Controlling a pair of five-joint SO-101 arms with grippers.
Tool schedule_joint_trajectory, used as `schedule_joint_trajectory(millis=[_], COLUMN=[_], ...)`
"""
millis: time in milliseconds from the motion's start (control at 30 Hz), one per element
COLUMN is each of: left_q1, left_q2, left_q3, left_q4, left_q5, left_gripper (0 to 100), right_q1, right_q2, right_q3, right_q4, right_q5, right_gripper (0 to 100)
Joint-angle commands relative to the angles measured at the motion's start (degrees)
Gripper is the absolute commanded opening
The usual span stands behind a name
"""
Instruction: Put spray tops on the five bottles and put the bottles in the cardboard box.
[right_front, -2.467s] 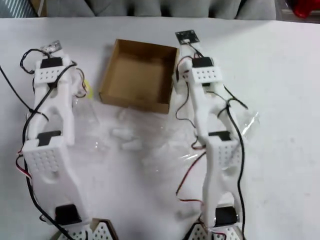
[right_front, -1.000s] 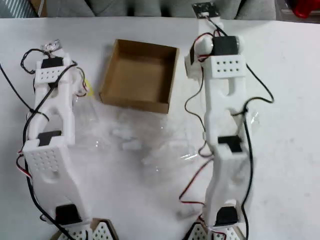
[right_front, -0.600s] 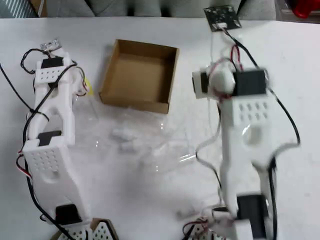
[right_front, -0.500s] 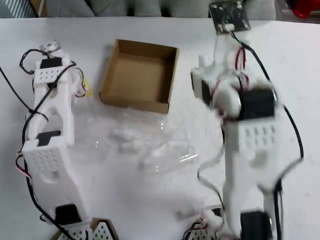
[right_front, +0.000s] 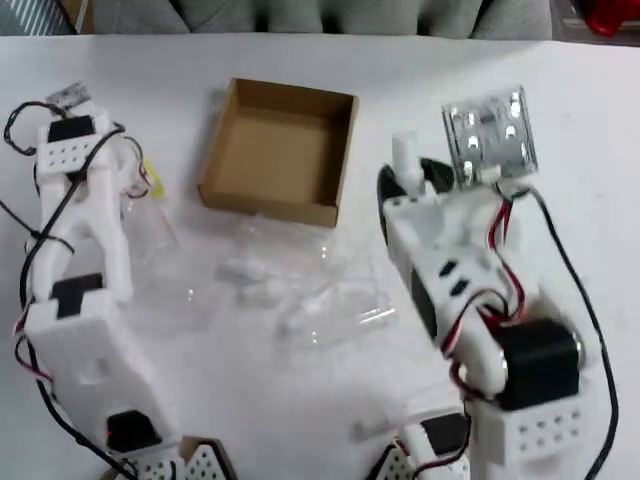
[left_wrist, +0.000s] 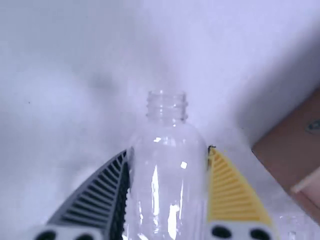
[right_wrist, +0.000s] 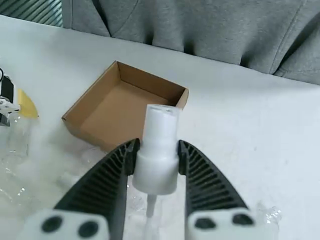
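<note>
Left gripper (left_wrist: 167, 152): one dark finger and one yellow finger press on either side of a clear bottle (left_wrist: 166, 125), gripping its body just below the shoulder.
Why that grip: the threaded neck pokes out past the fingertips with nothing on it, which looks meant to leave the mouth free for a top. Whether the bottle rests on the table or is lifted cannot be told.
Cardboard box (right_front: 270, 205): it sits open-side up between the two arms, toward the far side of the table, with nothing in it, so no bottle is packed yet.
Pile (right_front: 300, 300): more clear bottles and loose spray tops lie jumbled just in front of the box's near wall.
Right gripper (right_wrist: 156, 147): it is raised to the right of the box, its two dark fingers pinching a white spray top (right_wrist: 160, 125) at the collar. The head stands beyond the tips and the thin tube runs back between the fingers.
Next call: top and neck must be brought together. With the tube facing the wrist, that likely needs a turn first.
Room: the table (right_front: 580, 120) stretches wide to the right of the right arm. Between the arms, the pile and the box wall crowd any low path, so a higher one looks safer.
</note>
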Motion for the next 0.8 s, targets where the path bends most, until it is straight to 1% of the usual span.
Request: schedule_joint_trajectory(millis=[0,67,167,233,333,400,500,567,633,667,767], left_q1=[2.3,4.6,8.9,11.7,16.1,18.7,21.4,23.0,24.7,25.5,26.5], left_q2=[-12.9,-18.9,-28.2,-34.2,-42.2,-47.2,-53.8,-58.0,-62.5,-65.2,-73.9], left_q3=[4.1,7.1,11.4,14.2,17.2,18.5,20.1,22.9,28.0,31.3,41.8], left_q4=[-2.3,-2.4,-2.4,-2.4,-2.5,-2.5,-2.5,-3.3,-6.2,-8.0,-15.9], left_q5=[-0.6,-0.6,-0.5,-0.5,-0.5,-0.6,-1.1,-6.1,-12.4,-14.0,-13.5], left_gripper=[2,2,2,2,2,2,2,2,2,2,2], right_q1=[4.2,7.1,8.3,8.5,8.3,8.0,3.9,0.7,-0.9,-1.5,-2.7], right_q2=[-4.5,-6.9,-10.8,-13.0,-14.3,-13.4,-10.4,-8.3,-7.0,-6.8,-7.2], right_q3=[1.5,2.5,4.0,4.4,4.6,4.7,4.2,4.2,4.3,4.3,4.7], right_q4=[-1.5,-1.5,-0.9,0.3,-0.6,-1.5,-1.7,-4.1,-6.0,-6.2,-6.2], right_q5=[4.5,7.7,11.5,12.0,11.4,9.1,6.1,4.5,1.5,-0.4,-6.3], right_gripper=[1.5,1.6,1.6,1.8,1.8,1.7,1.8,1.6,1.6,1.6,1.6])
